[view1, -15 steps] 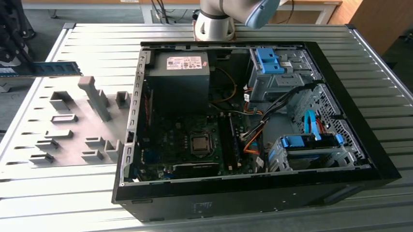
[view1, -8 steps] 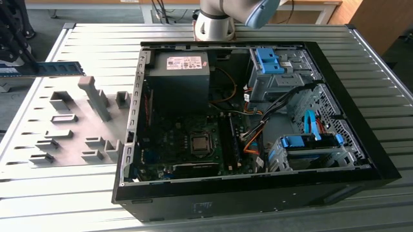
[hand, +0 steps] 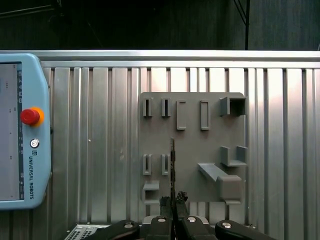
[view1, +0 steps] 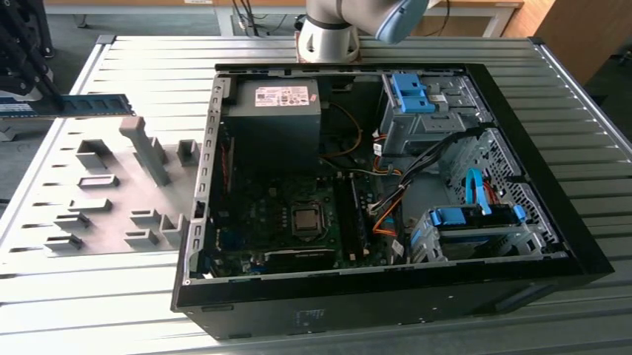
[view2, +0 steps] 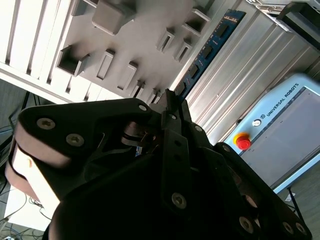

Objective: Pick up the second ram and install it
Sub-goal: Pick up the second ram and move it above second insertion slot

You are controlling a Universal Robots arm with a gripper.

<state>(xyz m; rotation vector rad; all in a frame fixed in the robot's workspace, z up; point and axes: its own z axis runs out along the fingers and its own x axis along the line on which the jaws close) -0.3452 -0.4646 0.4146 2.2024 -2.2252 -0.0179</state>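
The second ram (view1: 94,104), a thin blue-green stick with dark chips, hangs level in the air above the table at the exterior view's left, beyond the far edge of the grey fixture plate (view1: 109,159). My gripper (view1: 25,102) is shut on the middle of the stick at the picture's left edge. In the second wrist view the ram (view2: 210,47) sticks straight out from the black fingertips of the gripper (view2: 172,102). The first wrist view shows the ram (hand: 172,165) edge-on, a thin line rising from the gripper (hand: 172,200) over the fixture plate (hand: 192,145).
An open black computer case (view1: 553,244) lies on the slatted aluminium table (view1: 99,296), its motherboard's long black slots (view1: 348,214) facing up. Grey fixture blocks (view1: 148,151) stand on the plate. A teach pendant (hand: 20,130) with a red button lies beside the plate.
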